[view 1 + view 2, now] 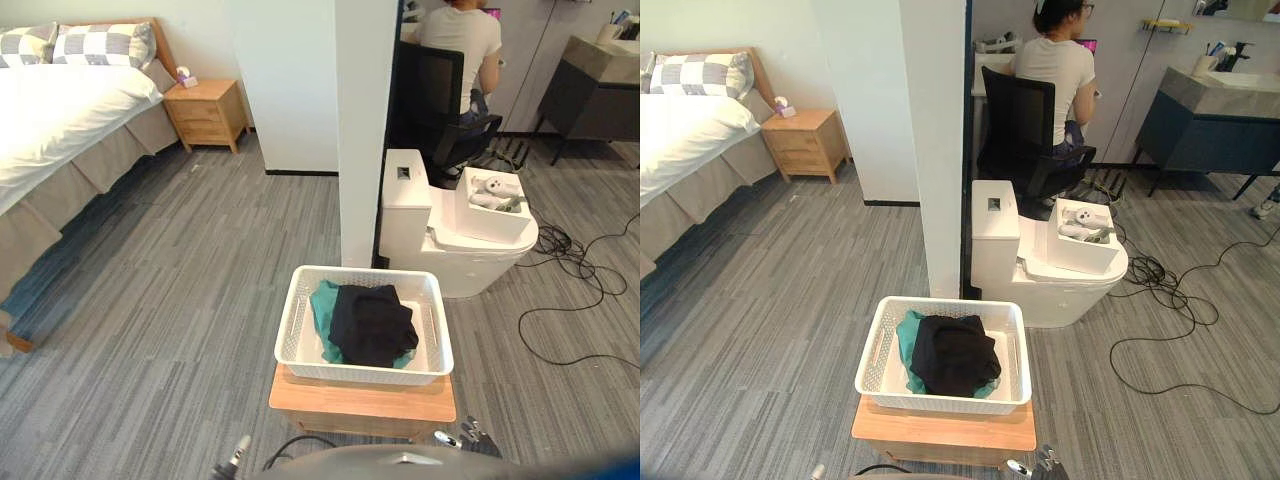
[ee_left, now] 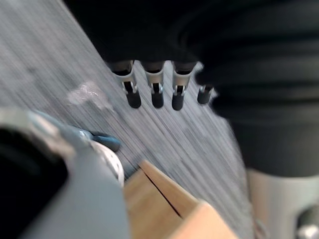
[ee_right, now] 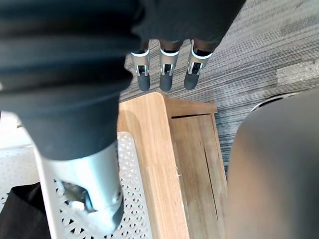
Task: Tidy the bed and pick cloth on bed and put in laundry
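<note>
Black cloth (image 1: 372,322) lies on teal cloth (image 1: 325,303) in the white basket (image 1: 300,305), square on the wooden stool (image 1: 360,402). My left hand (image 2: 157,89) and right hand (image 3: 168,75) hang with fingers relaxed, holding nothing. Drop looks done, I'd say; the bed (image 1: 50,120) already looks tidy.
</note>
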`<state>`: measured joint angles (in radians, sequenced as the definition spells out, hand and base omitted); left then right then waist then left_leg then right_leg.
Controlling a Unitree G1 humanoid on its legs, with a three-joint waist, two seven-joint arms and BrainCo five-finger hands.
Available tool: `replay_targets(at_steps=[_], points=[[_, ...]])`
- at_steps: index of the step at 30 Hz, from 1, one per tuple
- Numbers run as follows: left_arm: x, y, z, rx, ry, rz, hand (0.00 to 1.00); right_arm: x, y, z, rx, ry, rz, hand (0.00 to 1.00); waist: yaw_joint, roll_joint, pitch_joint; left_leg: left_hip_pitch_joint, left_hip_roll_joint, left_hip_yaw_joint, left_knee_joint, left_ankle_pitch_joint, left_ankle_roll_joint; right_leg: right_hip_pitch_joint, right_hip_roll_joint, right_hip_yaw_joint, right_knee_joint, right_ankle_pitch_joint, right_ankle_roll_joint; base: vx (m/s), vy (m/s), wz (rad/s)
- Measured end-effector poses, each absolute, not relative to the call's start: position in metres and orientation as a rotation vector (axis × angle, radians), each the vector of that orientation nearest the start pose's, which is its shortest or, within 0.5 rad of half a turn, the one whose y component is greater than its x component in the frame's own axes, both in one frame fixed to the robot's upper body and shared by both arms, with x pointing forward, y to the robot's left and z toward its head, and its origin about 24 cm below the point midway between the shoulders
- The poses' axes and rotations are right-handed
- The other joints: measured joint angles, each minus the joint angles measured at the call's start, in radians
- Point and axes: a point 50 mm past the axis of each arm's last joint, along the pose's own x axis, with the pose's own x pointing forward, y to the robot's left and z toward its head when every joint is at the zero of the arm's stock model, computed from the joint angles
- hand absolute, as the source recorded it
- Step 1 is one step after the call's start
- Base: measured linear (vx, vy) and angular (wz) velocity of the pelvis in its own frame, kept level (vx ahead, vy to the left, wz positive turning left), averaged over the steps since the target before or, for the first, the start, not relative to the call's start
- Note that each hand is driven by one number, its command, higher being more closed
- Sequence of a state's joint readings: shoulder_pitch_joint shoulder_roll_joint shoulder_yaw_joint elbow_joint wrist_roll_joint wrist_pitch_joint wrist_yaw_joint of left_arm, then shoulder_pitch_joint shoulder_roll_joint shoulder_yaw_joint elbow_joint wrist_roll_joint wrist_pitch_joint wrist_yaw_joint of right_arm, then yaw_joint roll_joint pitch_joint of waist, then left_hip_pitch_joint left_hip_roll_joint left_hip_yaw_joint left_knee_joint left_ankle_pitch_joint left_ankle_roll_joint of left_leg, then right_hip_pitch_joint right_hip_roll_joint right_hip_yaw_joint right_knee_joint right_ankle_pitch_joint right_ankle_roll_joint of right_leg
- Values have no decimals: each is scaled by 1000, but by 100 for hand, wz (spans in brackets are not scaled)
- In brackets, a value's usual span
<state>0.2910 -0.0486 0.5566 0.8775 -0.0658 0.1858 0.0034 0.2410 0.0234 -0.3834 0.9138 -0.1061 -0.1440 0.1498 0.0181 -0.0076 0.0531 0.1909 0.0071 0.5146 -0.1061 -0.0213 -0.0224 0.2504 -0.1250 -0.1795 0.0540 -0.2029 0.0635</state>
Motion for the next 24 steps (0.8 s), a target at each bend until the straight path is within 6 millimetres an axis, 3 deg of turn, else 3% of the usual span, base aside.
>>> replay_targets(at_steps=[11, 24], points=[[8, 209, -169, -25, 1512, 252, 0, 65, -200, -157, 133, 1025, -202, 0, -1, 0, -1, 3, -3, 5, 0, -8, -3, -1, -2, -2, 10, -10, 4, 25, -43, -1], [9, 209, -170, 103, 1532, 129, 0, 70, -199, -159, 123, 1049, -174, 0, -5, -1, -3, 34, 31, 33, 0, -14, -21, -11, 28, -1, 52, -4, -6, 47, -64, -6]])
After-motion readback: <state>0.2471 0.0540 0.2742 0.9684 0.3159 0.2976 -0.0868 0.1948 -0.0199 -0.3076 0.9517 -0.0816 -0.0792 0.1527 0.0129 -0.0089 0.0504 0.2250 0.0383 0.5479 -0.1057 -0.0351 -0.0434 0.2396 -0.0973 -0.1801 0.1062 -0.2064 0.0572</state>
